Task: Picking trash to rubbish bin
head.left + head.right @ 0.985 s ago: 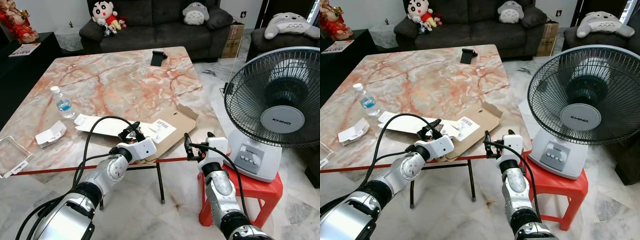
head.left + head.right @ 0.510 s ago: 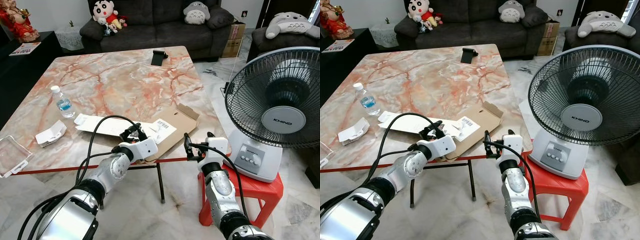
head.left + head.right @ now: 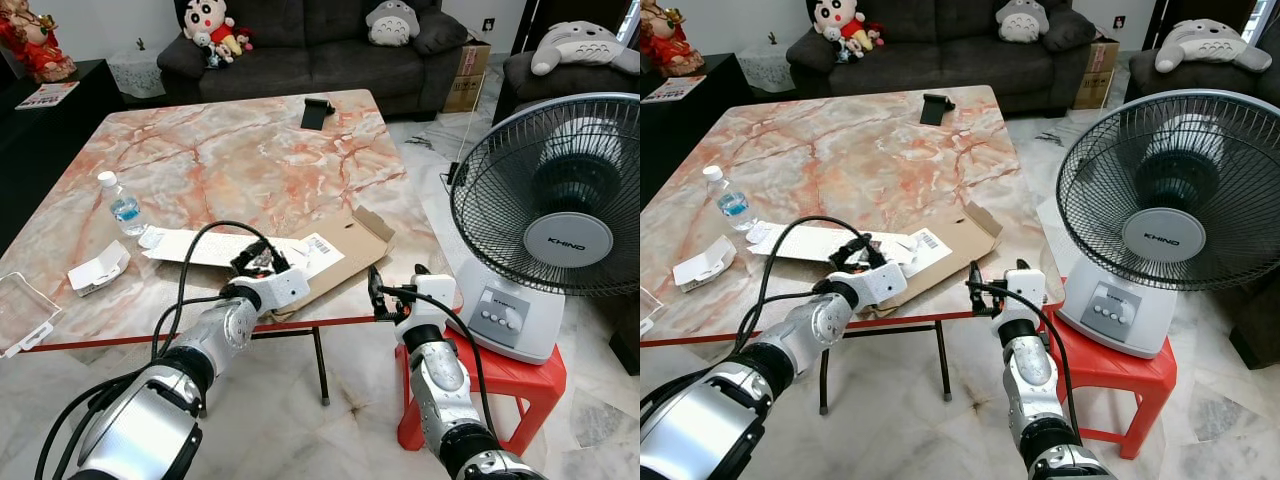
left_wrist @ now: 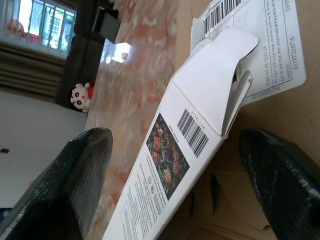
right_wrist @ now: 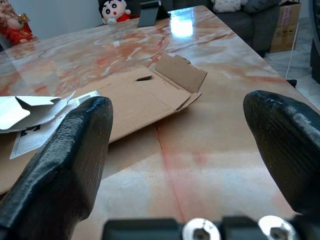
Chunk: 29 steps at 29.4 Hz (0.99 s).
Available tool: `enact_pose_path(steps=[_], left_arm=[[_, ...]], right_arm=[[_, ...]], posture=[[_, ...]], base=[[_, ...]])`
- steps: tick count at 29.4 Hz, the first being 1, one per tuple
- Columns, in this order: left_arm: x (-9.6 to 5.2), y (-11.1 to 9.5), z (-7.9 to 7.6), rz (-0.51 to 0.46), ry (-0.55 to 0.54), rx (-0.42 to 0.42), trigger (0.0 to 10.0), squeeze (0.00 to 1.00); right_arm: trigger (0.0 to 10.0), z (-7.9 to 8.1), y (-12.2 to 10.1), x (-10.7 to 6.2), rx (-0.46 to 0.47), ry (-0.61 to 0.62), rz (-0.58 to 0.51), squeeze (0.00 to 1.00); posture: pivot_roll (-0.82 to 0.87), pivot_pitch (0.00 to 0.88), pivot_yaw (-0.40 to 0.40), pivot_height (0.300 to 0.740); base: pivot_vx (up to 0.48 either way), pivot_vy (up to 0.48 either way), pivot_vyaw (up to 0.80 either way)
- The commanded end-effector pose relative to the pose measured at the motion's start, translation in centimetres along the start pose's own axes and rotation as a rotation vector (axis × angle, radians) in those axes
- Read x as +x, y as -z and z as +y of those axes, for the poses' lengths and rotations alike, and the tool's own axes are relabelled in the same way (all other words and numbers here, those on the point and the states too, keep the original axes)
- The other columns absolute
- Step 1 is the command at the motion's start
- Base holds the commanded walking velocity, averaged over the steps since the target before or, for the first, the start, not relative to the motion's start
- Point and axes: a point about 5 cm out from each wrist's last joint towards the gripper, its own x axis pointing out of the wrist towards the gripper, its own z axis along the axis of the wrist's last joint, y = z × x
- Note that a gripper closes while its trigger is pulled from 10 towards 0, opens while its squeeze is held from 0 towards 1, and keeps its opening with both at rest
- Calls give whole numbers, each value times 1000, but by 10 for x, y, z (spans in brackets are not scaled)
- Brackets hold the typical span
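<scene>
Both claws gape: left claw [image 3: 258, 262] straddling barcoded white box [image 4: 170, 165], "KHIND" fan [image 3: 553, 215] nearby.

Your left gripper [image 3: 257, 262] sits over the white carton [image 4: 170, 165], on the flattened cardboard [image 3: 345, 250] at the table's [image 3: 230, 150] near edge. Bottle [image 3: 122, 204] far left. Right gripper [image 3: 376, 293] over that edge; fan [image 3: 550, 220] to its right.
</scene>
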Motion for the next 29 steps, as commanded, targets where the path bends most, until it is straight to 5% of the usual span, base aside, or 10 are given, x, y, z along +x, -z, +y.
enact_pose_path(steps=[1, 2, 3, 29], left_arm=[[1, 4, 2, 35, 7, -8, 9098, 0], [1, 4, 1, 37, 13, -11, 7059, 0], [1, 3, 0, 37, 14, -12, 78, 0], [0, -4, -10, 3, 38, 1, 0, 0]], right_arm=[[10000, 3, -3, 1, -4, -10, -13, 0], [10000, 3, -3, 1, -4, -10, -13, 0], [10000, 3, -3, 1, -4, -10, -13, 0], [10000, 3, -1, 1, 0, -6, -7, 0]], posture=[[-67, 0, 65, 740], [-69, 0, 66, 740], [-69, 0, 66, 740], [-67, 0, 66, 740]], base=[[0, 0, 0], [0, 0, 0], [0, 0, 0], [0, 0, 0]])
